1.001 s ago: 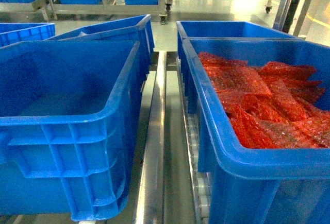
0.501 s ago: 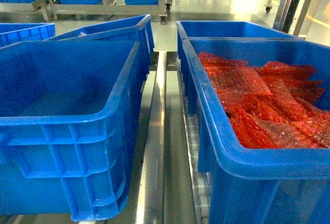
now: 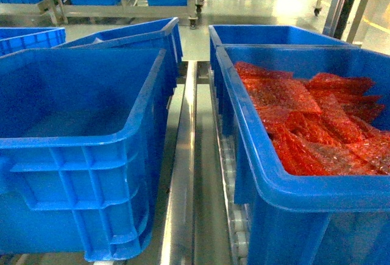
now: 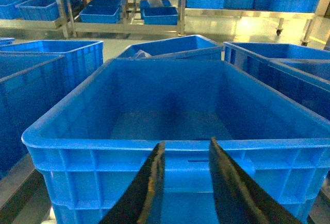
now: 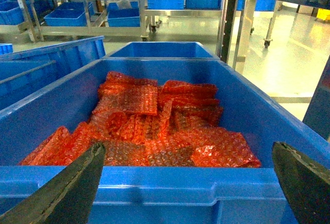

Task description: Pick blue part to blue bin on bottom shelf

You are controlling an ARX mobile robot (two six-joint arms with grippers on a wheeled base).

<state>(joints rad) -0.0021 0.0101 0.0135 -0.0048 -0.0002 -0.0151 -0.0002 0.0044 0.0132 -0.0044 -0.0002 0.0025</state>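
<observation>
Oddly, no blue part shows anywhere: the left bin (image 3: 79,131) looks empty and the right bin (image 3: 317,173) holds only red bubble-wrap bags (image 5: 154,126). Left gripper (image 4: 185,147) jaws narrow, right gripper (image 5: 188,154) jaws wide, both empty; a wrong-bag grab seems the likeliest risk.

Both grippers — left gripper (image 4: 185,154), right gripper (image 5: 188,170) — carry dark, tapering jaws with worn, scuffed edges

Bright, even overhead lighting – glare whitens the polished floor (image 5: 294,54) at upper right. Soft shadows pool inside the empty blue bin (image 4: 170,126); the near gripper fingers (image 5: 67,193) are dark and blurred – detail throughout is slightly soft
</observation>
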